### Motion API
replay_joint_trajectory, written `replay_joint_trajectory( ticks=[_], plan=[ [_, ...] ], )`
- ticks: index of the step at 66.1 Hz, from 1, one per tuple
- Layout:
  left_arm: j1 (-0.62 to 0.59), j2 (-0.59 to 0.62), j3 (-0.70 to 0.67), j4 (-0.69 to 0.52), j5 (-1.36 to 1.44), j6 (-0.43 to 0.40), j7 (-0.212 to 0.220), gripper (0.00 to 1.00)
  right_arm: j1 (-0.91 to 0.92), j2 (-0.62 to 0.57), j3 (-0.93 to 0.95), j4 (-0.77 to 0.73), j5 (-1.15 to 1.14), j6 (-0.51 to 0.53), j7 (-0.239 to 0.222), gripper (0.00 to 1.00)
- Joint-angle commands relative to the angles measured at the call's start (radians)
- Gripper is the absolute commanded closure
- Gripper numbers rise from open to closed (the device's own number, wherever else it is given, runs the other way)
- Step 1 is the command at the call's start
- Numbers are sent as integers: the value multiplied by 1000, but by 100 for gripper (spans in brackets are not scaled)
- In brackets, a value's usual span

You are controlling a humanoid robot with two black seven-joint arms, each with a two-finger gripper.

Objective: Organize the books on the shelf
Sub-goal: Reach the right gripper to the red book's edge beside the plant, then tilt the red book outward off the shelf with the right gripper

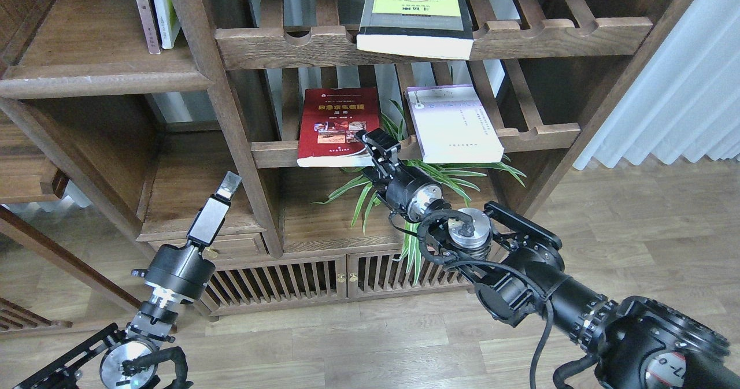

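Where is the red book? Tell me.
The red book lies flat on the middle slatted rack, left of the pale book, its front corner at the right pincer.

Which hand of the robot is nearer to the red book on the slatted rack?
The right. The right hand is at the lower right corner of the red book. The left hand hangs lower and to the left, past the wooden post.

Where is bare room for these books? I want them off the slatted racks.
The plank shelf is bare left of the two upright books. The lower left cubby looks bare too. Crowded: the spider plant fills the bay under the red book.
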State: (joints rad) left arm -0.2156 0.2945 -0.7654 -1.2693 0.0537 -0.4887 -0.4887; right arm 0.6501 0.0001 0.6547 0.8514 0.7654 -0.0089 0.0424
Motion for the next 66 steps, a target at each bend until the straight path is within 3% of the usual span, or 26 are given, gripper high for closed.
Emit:
replay_joint_trajectory(
  ticks=[1,15,35,41,47,66],
  plan=[
    [-1,-5,-2,5,0,0,0,0,3,0,0,-29,12,-9,-10,45],
    [-1,-5,-2,10,0,0,0,0,14,0,0,-37,32,-14,-12,62],
    [-4,-11,-2,21,0,0,0,0,26,0,2,-60,54,-14,-12,73],
    [-4,-11,-2,28,0,0,0,0,26,0,6,-71,71,-13,-9,89],
    [-2,-12,-2,30,0,0,0,0,26,0,8,-71,72,-11,-9,95],
    [-2,-20,-12,47,-14,0,0,0,17,0,26,-46,65,4,-9,95]
  ],
)
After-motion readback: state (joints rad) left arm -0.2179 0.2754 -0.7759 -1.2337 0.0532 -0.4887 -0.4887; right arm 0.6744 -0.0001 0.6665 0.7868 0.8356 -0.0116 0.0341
